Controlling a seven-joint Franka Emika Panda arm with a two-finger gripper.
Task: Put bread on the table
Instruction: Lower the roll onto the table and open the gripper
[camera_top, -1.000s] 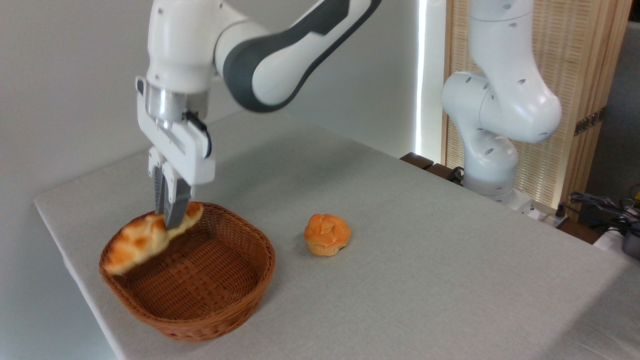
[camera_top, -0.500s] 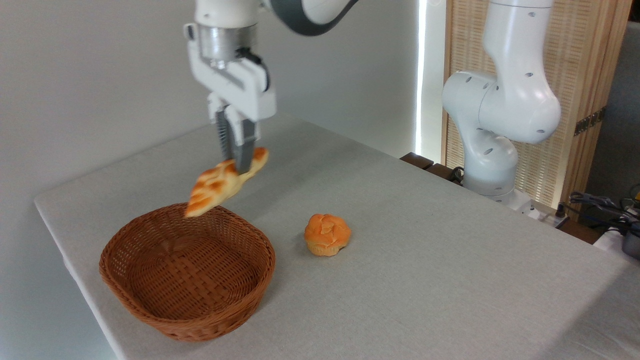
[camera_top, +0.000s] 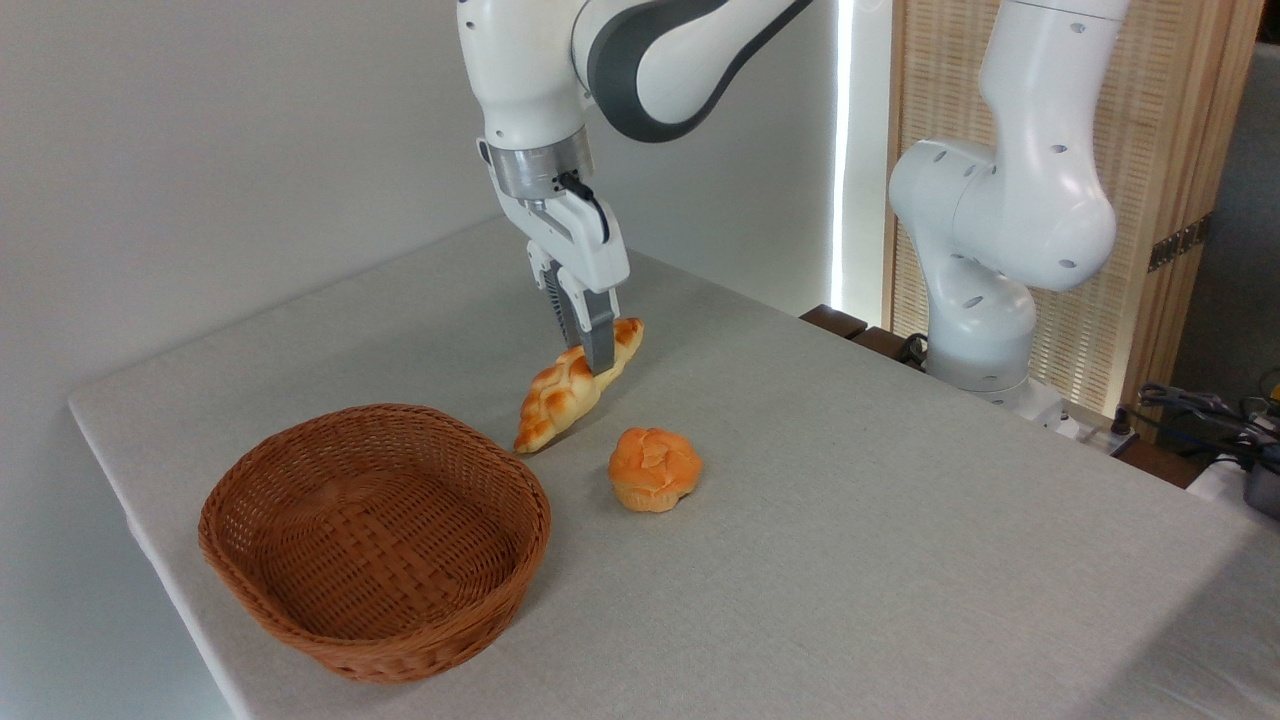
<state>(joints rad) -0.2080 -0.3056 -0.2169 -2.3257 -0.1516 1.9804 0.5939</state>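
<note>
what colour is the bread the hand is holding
Golden-yellow with browned orange patches on its braided top, seen in the fixed camera view.

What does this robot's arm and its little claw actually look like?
The arm is glossy white with rounded joints and dark grey panels. A silver metal ring sits at its wrist; a short black cable loops beside it. The gripper has a boxy white body and two slim grey fingers.
</note>
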